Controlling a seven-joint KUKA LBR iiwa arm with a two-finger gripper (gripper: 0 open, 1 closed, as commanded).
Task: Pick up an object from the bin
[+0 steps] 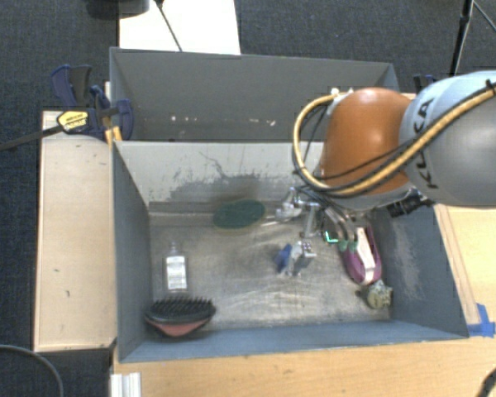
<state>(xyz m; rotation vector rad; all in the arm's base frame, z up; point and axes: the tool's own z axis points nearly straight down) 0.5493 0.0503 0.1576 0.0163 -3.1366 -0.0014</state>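
Gripper (pixel 300 257) low in the bin, right of frame centre, just beside a small blue object (pixel 283 258); whether it is open or closed cannot be told. A purple object (pixel 360 261) lies to its right.

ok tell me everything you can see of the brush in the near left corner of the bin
The hairbrush shows an oval head of dense black bristles over a pinkish-red body; no handle can be made out. It lies on the bin floor in the near-left corner, by the front wall. A small clear bottle lies just behind, apart.
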